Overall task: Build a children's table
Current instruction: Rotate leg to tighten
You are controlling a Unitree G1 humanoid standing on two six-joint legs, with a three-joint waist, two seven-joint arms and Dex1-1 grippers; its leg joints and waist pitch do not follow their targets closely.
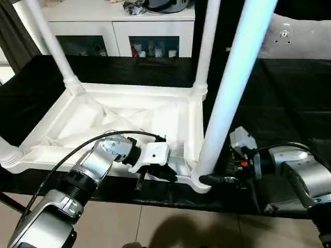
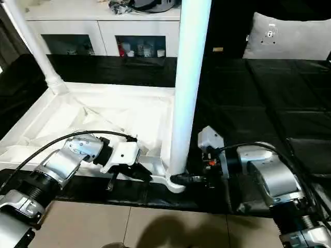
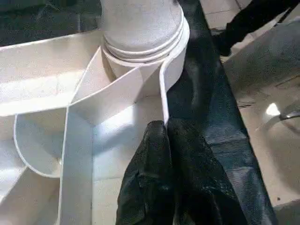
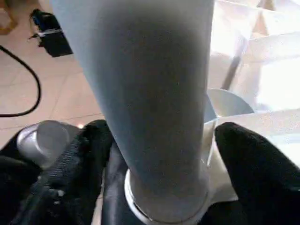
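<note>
Last leg [image 1: 227, 98] stands in its corner socket, right claw [image 4: 159, 154] clasping its base, left claw [image 3: 171, 159] clenched on the tabletop [image 1: 129, 124] rim beside it; next, probably press it home.

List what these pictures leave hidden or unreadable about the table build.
- Near leg: top cut off by the left eye view's upper edge.
- Near-left leg: mostly cropped by that view's left edge.
- Tabletop: near rim partly covered by the left gripper.
- Cabinet contents: too small.
</note>
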